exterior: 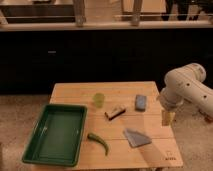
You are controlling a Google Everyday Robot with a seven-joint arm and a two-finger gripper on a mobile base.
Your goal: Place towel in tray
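The towel, a flat grey-blue wedge of folded cloth, lies on the wooden table near its front right. The tray, large, shallow and dark green, sits at the table's left front corner with nothing in it. My gripper hangs from the white arm over the table's right edge. It is to the right of the towel and a little behind it, and does not touch it.
A small blue rectangular block lies behind the towel. A green cup stands mid-table, with a dark brush-like item beside it. A green chilli pepper lies between tray and towel. Dark cabinets stand behind the table.
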